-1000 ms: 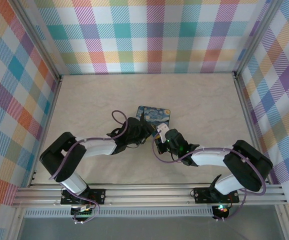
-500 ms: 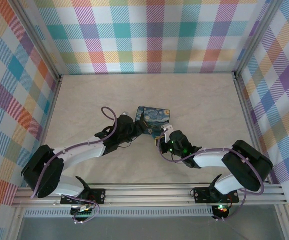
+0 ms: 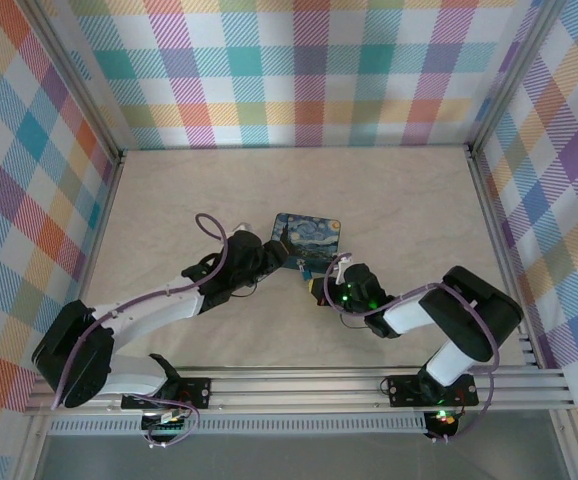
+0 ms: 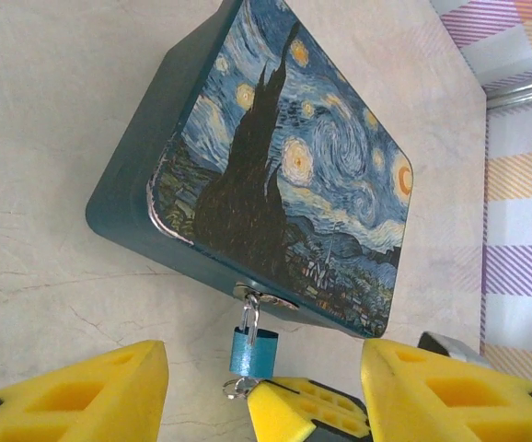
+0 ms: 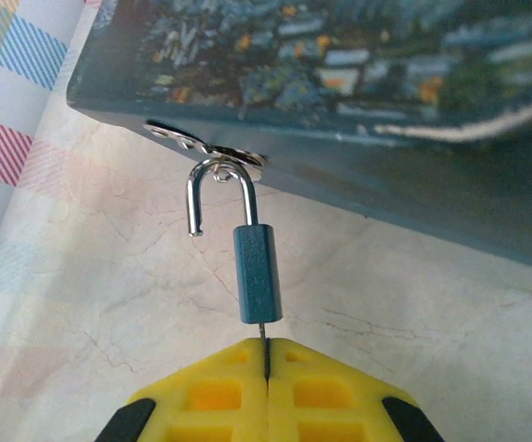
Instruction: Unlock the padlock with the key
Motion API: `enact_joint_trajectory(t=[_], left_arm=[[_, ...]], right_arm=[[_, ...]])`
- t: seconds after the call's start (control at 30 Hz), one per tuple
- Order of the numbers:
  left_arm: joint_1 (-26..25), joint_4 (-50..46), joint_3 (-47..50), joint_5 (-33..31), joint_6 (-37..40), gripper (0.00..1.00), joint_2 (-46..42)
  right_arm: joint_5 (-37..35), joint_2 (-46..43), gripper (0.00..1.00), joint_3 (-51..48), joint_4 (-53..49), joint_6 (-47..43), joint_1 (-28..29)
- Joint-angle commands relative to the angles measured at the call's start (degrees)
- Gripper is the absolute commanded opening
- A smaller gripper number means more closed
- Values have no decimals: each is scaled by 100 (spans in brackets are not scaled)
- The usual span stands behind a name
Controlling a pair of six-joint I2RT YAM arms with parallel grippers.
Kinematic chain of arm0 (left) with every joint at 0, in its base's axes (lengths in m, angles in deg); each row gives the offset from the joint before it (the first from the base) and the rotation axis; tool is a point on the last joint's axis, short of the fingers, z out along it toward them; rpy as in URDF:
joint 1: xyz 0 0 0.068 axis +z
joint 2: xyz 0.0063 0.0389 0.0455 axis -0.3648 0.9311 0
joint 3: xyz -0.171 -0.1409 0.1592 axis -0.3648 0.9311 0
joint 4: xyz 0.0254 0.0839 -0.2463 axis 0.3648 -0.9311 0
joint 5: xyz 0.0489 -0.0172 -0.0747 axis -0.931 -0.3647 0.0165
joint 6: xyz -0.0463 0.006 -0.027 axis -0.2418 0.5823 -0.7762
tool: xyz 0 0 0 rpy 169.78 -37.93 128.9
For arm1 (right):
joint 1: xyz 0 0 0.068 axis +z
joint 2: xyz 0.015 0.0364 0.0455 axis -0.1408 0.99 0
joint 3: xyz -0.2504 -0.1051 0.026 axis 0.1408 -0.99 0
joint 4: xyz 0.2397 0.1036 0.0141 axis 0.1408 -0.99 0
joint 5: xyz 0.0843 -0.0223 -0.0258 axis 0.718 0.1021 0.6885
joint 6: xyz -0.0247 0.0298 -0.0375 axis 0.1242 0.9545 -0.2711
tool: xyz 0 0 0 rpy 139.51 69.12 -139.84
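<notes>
The small padlock (image 5: 257,276) has a blue body and a silver shackle and hangs from the hasp on the tin's front edge. One leg of its shackle (image 5: 194,221) stands free of the body. The thin key blade (image 5: 262,335) goes into the bottom of the lock. My right gripper (image 5: 266,357) is shut on the key just below it. In the left wrist view the padlock (image 4: 252,350) sits between the spread yellow fingers (image 4: 82,391) of my left gripper (image 4: 262,391), which is open and touches nothing. A right finger (image 4: 307,410) pokes in under the lock.
The blue-and-yellow night-sky tin (image 3: 307,238) lies closed mid-table, and the padlock hangs on its near edge. Both arms meet in front of it, the left gripper (image 3: 269,256) and the right gripper (image 3: 321,283). Checked walls and metal rails enclose the table.
My left gripper has drawn back a little to the left, away from the padlock, and has risen a little. The right gripper stays at the lock with the key.
</notes>
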Motion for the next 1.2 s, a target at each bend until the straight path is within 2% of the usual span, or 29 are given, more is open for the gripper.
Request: enact_joint_trajectory(t=[0.0,0.17,0.23,0.57,0.73,1.0,1.1,1.17], left_arm=[[54,-152,20,-134,150,57,-147],[82,-190,16,-111,160,60,-142],[129,-191,24,-53,159,61,-144],[649,-131,117,487,159,66,-192],[944,15,106,940,163,66,-109],[1413,-95,-297,1384,504,68,164],[1518,-148,-505,1467,660,76,301],[1552,-264,-647,1431,745,84,397]], right_arm=[[109,118,0,-47,424,522,-56],[318,343,0,-82,708,820,-184],[376,366,4,-81,651,857,-234],[89,-257,23,22,-636,225,-287],[-114,-829,30,167,-1630,-422,-296],[-284,-2063,60,253,-2749,-1087,-495],[-297,-2513,72,262,-3157,-1124,-625],[-323,-2786,85,290,-3459,-1150,-695]])
